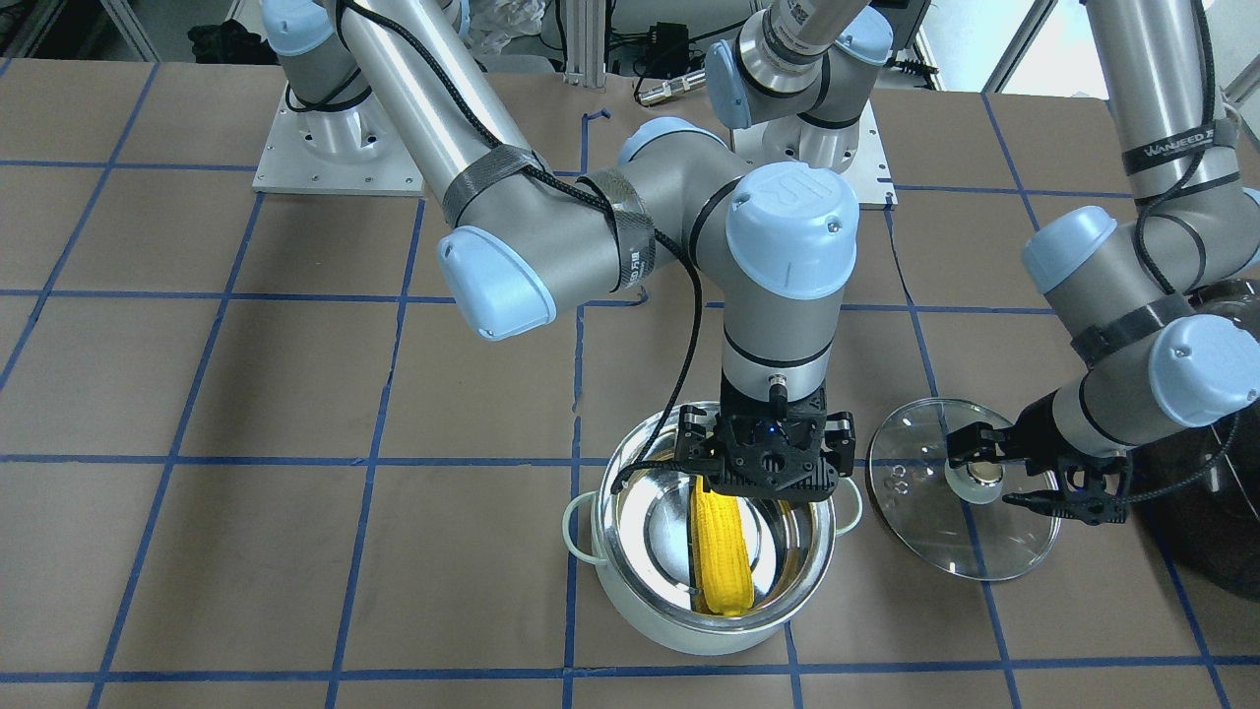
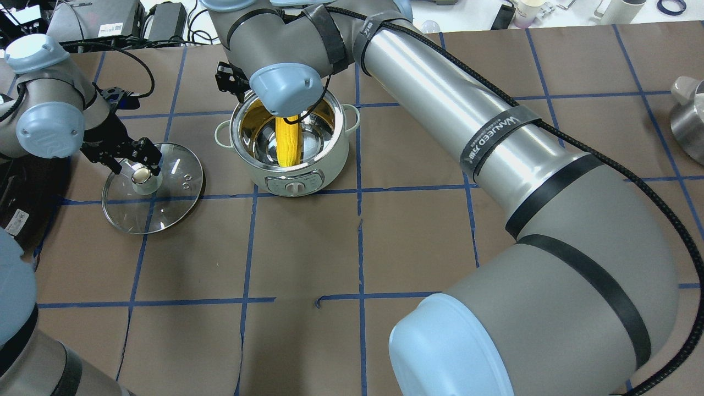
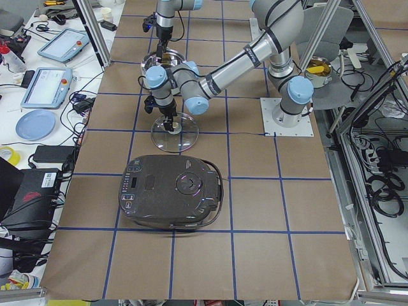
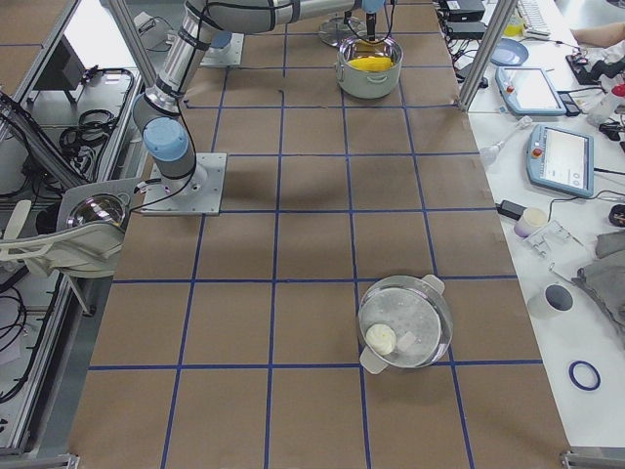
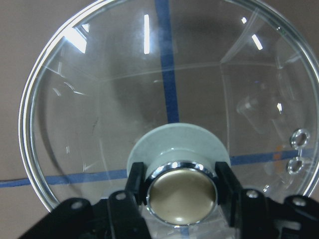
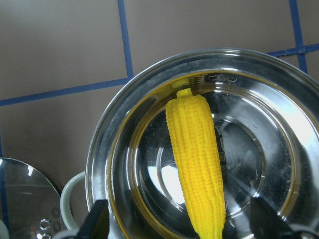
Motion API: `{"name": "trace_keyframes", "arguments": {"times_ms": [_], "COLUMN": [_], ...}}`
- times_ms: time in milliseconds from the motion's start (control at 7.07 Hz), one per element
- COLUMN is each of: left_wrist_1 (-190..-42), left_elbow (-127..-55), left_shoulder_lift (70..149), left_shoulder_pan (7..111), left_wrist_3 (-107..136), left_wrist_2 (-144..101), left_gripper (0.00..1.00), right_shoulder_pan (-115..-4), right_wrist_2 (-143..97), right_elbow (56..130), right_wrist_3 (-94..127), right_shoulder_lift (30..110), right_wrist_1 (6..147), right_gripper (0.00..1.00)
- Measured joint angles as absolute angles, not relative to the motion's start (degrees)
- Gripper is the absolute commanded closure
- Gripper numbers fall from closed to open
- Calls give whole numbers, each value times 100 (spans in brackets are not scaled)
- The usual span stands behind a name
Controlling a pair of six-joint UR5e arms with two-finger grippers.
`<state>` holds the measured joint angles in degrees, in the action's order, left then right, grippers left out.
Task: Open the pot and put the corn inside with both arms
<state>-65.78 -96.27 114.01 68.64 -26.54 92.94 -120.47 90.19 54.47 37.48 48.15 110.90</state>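
The pot [image 1: 689, 630] stands open on the brown table, and its wall also shows in the overhead view [image 2: 330, 157]. The yellow corn [image 1: 721, 551] lies tilted inside it, pointed end up against the wall [image 6: 197, 159]. My right gripper [image 1: 766, 463] hangs just above the pot's rim, open, its fingers spread wide on either side of the corn. The glass lid [image 1: 925, 463] lies flat on the table beside the pot. My left gripper [image 5: 182, 184] is opening around the lid's metal knob [image 2: 142, 175].
A large black appliance [image 3: 172, 194] sits beyond the lid on my left side. A second steel pot [image 4: 405, 322] stands far off on my right. Blue tape lines grid the table.
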Motion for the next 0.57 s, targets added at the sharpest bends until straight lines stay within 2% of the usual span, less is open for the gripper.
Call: {"name": "trace_keyframes", "arguments": {"times_ms": [566], "left_wrist_1": [-8664], "left_elbow": [-8546], "left_shoulder_lift": [10334], "left_shoulder_pan": [7709], "left_wrist_3": [-2266], "left_wrist_2": [9182], "left_gripper": [0], "right_shoulder_pan": [-11036], "right_wrist_2": [9026], "right_elbow": [5821], "right_wrist_3": [1963], "right_shoulder_lift": [5870], "right_wrist_1": [9929], "right_gripper": [0]}}
